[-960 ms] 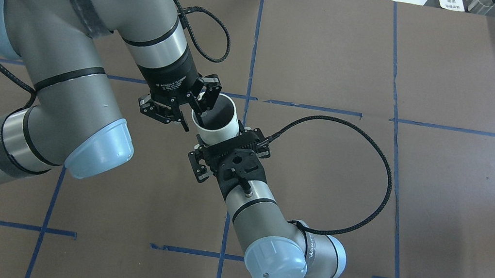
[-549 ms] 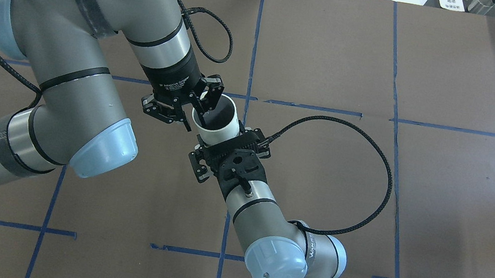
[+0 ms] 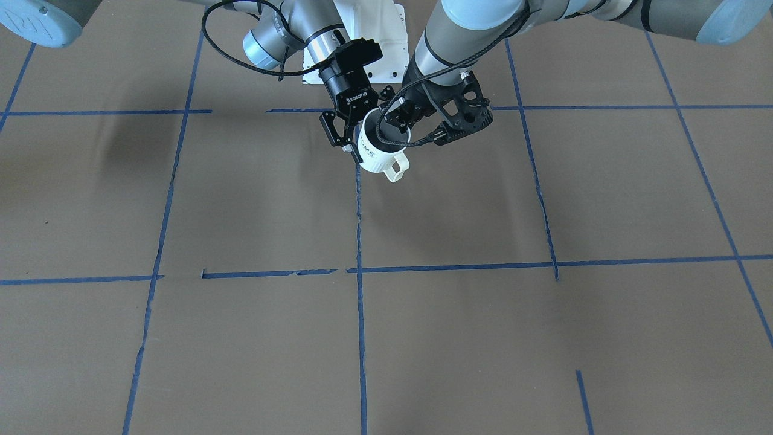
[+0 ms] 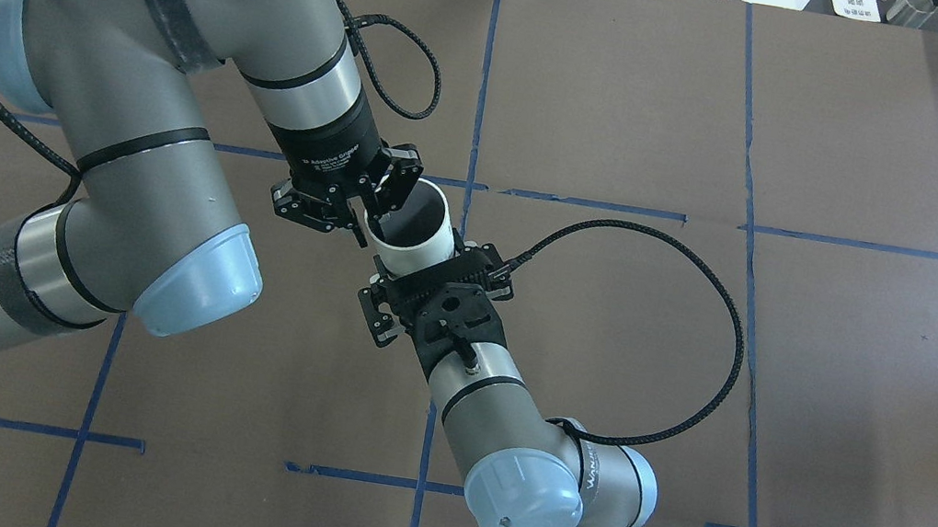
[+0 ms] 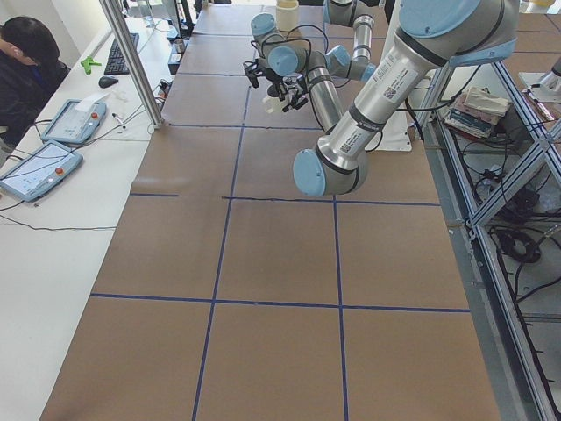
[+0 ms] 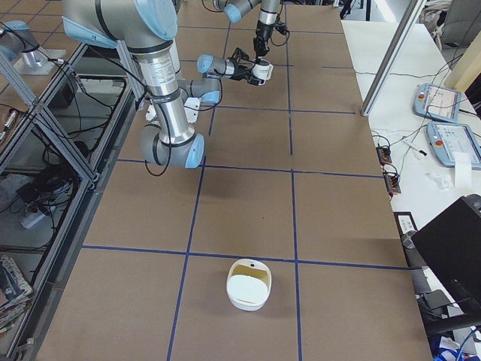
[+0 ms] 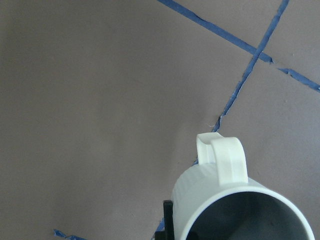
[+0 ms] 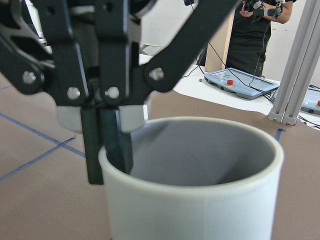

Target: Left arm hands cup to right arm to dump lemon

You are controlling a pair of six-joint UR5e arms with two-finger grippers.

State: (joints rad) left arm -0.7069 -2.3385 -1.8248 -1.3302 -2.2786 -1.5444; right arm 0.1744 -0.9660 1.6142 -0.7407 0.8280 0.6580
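The white cup [image 4: 424,243] is held tilted above the table between both arms. Its handle [image 3: 395,169] points away from the robot. My left gripper [image 4: 372,216] pinches the rim, one finger inside and one outside, as its fingers [image 8: 107,145] show in the right wrist view. My right gripper [image 3: 361,142], lettered ROBOTIQ, grips the cup's body from the near side. It also shows in the overhead view [image 4: 419,258]. The cup's inside [image 7: 250,220] looks grey. No lemon shows in any view.
The table is brown paper with a blue tape grid [image 3: 359,241]. A white bowl-like container [image 6: 249,284] stands far off toward the table's right end. Operator desks with teach pendants [image 6: 443,101] run along the far side. Black cables [image 4: 736,341] loop off both wrists.
My left arm has shifted a little to the right and its fingers stand closer together at the cup's rim. The cup and the right arm have not moved.
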